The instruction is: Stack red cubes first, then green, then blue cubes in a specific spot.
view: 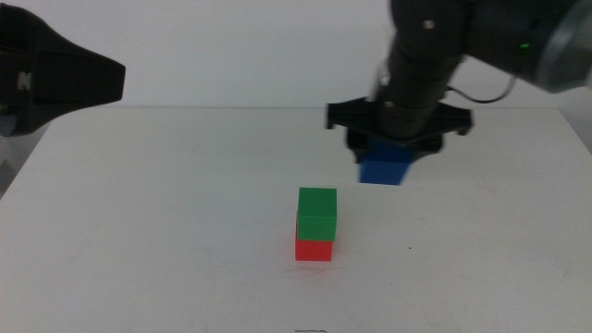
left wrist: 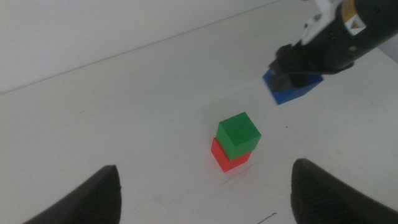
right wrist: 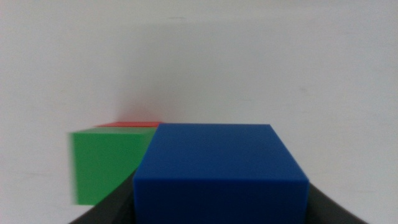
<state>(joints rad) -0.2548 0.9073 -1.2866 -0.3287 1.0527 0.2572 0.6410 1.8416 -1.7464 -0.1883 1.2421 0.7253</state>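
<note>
Right pincer (view: pixel 396 148): you have it closed on the blue cube (view: pixel 385 167), one dark jaw on each side of it. From the middle view it sits toward the table's far side, right of centre, the arm reaching down over it.
Blue cube vs. pincer: the cube sits between the jaws with its lower part sticking out below them. The right wrist view shows it filling the gap, a jaw against either flank. It is held well clear of the table.
Blue cube vs. stack: apart from the stack, farther back and to the right of it; no contact.
Green cube (view: pixel 317 215): on top of the red cube (view: pixel 314 250), faces roughly lined up, upright. In the left wrist view it looks turned a touch against the red one.
Red cube: on the white table (view: pixel 166 222), near the centre, carrying the green cube. Only a thin strip of it shows in the right wrist view, behind the green one.
Left pincer (left wrist: pixel 205 193): your waiting arm. Jaws spread wide, nothing between them; in the left wrist view the stack shows in the gap, well beyond the tips. In the middle view only a dark part of that arm shows at the upper left edge.
Table: plain white, with faint reddish scuff marks just in front of the stack.
</note>
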